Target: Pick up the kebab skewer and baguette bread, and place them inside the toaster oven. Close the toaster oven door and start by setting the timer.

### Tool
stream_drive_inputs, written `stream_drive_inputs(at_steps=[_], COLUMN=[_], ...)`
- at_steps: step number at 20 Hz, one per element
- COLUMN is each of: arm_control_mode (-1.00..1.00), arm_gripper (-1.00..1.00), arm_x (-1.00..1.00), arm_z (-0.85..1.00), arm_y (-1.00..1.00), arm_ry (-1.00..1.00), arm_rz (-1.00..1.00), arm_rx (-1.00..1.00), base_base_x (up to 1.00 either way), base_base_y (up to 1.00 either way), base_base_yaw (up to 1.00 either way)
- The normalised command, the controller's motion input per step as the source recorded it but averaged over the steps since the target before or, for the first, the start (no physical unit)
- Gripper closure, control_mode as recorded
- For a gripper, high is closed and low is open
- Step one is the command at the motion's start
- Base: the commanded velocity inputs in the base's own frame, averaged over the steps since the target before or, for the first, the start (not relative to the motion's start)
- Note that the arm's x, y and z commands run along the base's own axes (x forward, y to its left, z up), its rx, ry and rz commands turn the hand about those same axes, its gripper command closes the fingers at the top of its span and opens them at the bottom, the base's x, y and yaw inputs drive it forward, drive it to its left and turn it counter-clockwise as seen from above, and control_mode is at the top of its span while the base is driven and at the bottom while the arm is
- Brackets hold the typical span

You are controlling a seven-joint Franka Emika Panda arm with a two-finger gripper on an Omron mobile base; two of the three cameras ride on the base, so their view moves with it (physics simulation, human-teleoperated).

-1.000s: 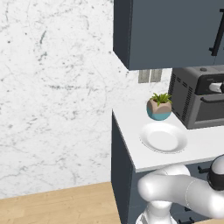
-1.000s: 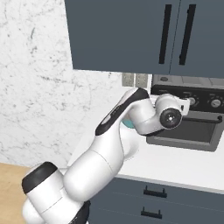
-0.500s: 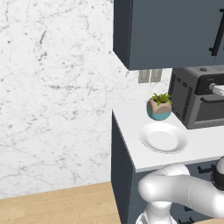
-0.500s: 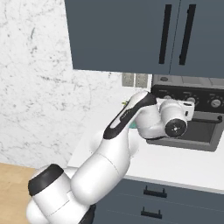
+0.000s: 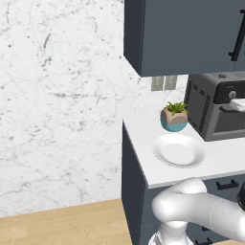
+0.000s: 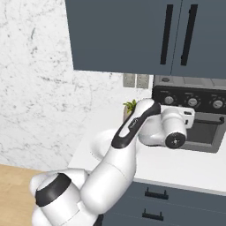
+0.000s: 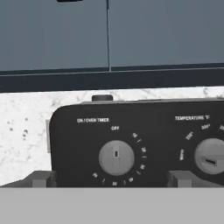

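Gripper (image 7: 111, 178) fingers spread wide, clear gap before toaster oven (image 7: 140, 144). Among the knobs: timer knob (image 7: 116, 157), temperature knob (image 7: 211, 155). One plate (image 5: 179, 150).

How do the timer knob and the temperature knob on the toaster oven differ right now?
The timer knob has its marker upright, at OFF; the temperature knob's marker lies nearly sideways. The timer knob sits left under "ON / OVEN TIMER", ringed by numbers; the temperature knob sits right under "TEMPERATURE", its right side cut off by the frame. Both are round grey dials on the toaster oven's black panel.
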Motion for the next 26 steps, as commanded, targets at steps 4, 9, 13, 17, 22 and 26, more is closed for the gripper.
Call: stream_drive_inputs(at_steps=[4,9,13,17,22,26], arm_control_mode=[-1.0,-1.0,-1.0,-1.0,-1.0,-1.0], arm_gripper=[-1.0,-1.0,-1.0,-1.0,-1.0,-1.0], arm_x=[0.09,0.05,0.2,0.21,0.13,0.1], arm_z=[-0.02,0.0,0.0,0.0,0.0,0.0], arm_y=[0.0,0.0,0.0,0.0,-0.04,-0.01], arm_ry=[0.0,0.0,0.0,0.0,0.0,0.0], arm_rz=[0.0,0.0,0.0,0.0,0.0,0.0], arm_rx=[0.0,0.0,0.0,0.0,0.0,0.0], base_base_x=[0.0,0.0,0.0,0.0,0.0,0.0], base_base_y=[0.0,0.0,0.0,0.0,0.0,0.0], base_base_yaw=[0.0,0.0,0.0,0.0,0.0,0.0])
